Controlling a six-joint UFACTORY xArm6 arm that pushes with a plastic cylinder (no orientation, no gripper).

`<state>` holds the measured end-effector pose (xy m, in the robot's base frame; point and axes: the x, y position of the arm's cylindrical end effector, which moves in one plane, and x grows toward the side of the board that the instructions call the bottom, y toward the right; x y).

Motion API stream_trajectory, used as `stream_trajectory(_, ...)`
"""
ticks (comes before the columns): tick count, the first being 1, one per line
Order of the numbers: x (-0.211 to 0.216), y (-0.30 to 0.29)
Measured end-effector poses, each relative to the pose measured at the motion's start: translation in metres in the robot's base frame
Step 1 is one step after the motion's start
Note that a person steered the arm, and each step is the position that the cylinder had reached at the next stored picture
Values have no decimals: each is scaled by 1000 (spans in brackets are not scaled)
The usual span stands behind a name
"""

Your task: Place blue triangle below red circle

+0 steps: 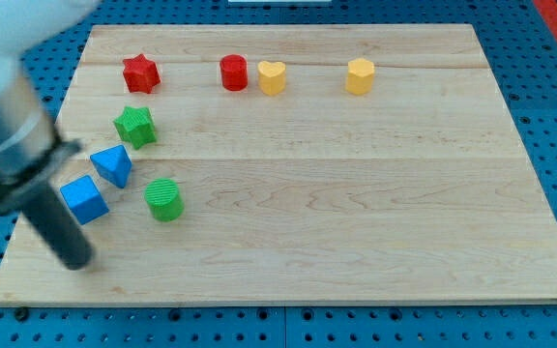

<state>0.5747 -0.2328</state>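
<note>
My tip (75, 261) rests on the wooden board (356, 222) near its bottom-left corner, just below the blue cube (84, 199). Up and right of the cube sits the blue triangle (112, 164), with the green star (135, 127) above it and the green cylinder (164, 200) to its lower right. Along the top edge stand the red star (140, 72), red circle (233, 72), yellow heart (272, 77) and yellow hexagon (360, 76).

A blurred white-and-grey arm narrows into my tip (77, 263), a dark rod.

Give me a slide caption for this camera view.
My tip rests left of and below the blue cube, blue triangle still far from red circle.
</note>
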Motion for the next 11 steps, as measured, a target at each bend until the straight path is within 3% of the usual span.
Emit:
stream_trajectory(1,-39,-69)
stream_trajectory(2,-87,-37)
stream_trajectory(4,-134,72)
stream_trajectory(6,-117,127)
stream_trajectory(8,-173,176)
stream_trajectory(9,-136,158)
stream_trajectory(11,-123,52)
